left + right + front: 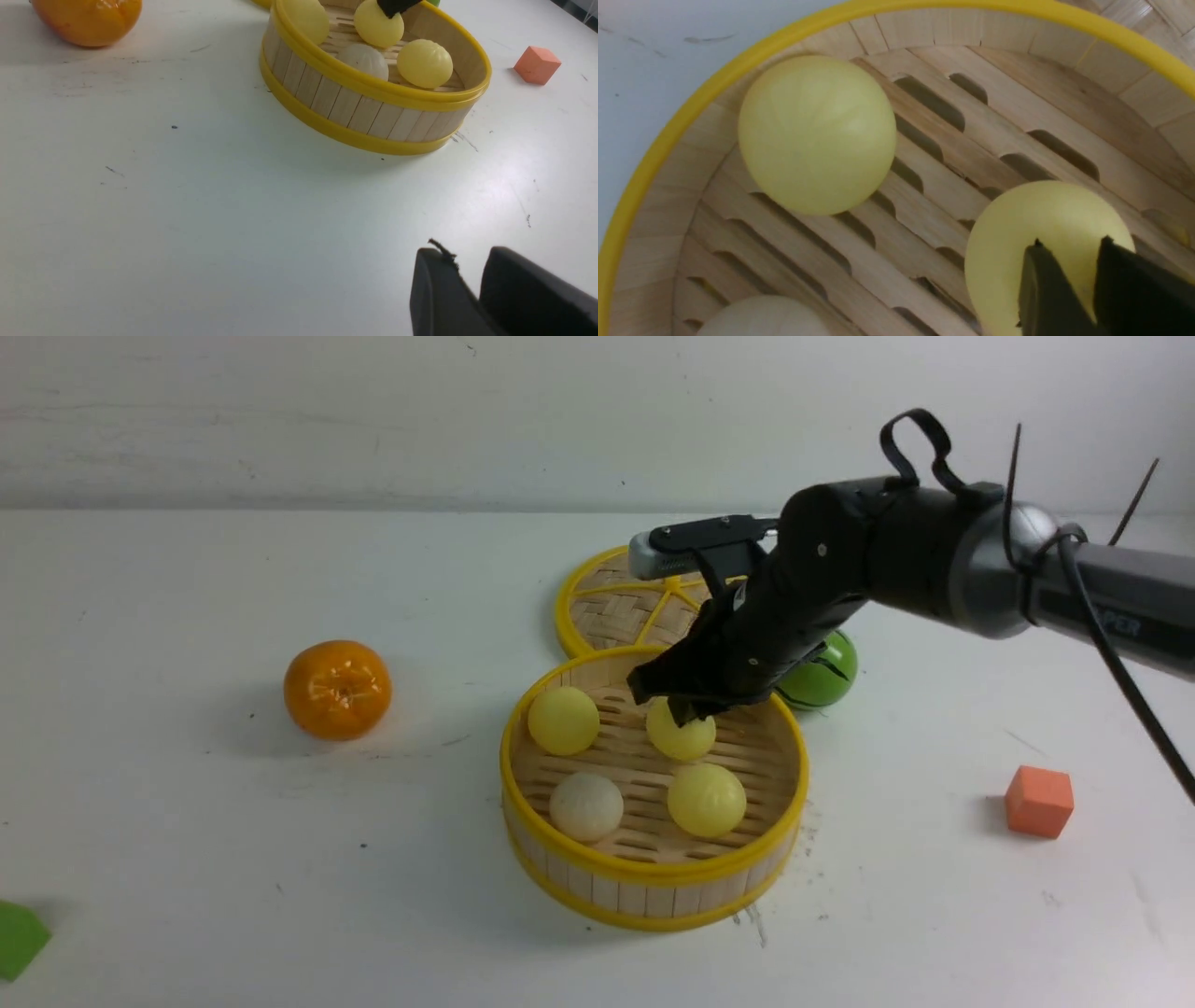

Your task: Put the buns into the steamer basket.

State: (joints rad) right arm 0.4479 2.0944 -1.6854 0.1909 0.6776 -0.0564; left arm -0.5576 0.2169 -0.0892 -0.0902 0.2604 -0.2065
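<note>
The steamer basket (653,875) stands mid-table and holds all the buns: three pale yellow ones (563,720) (686,739) (706,799) and one off-white (585,807). My right gripper (686,707) is inside the basket's back half, its tips just over the back-right yellow bun (1017,242). In the right wrist view the jaws (1071,242) stand nearly together in front of that bun, not around it. My left gripper (467,259) is part open and empty, low over bare table in front of the basket (364,116). It is out of the front view.
An orange fruit (337,689) lies left of the basket. The flat woven disc (611,607) and a green striped ball (831,674) lie behind it. An orange cube (1039,801) sits to the right. A green piece (17,938) lies at the front left edge.
</note>
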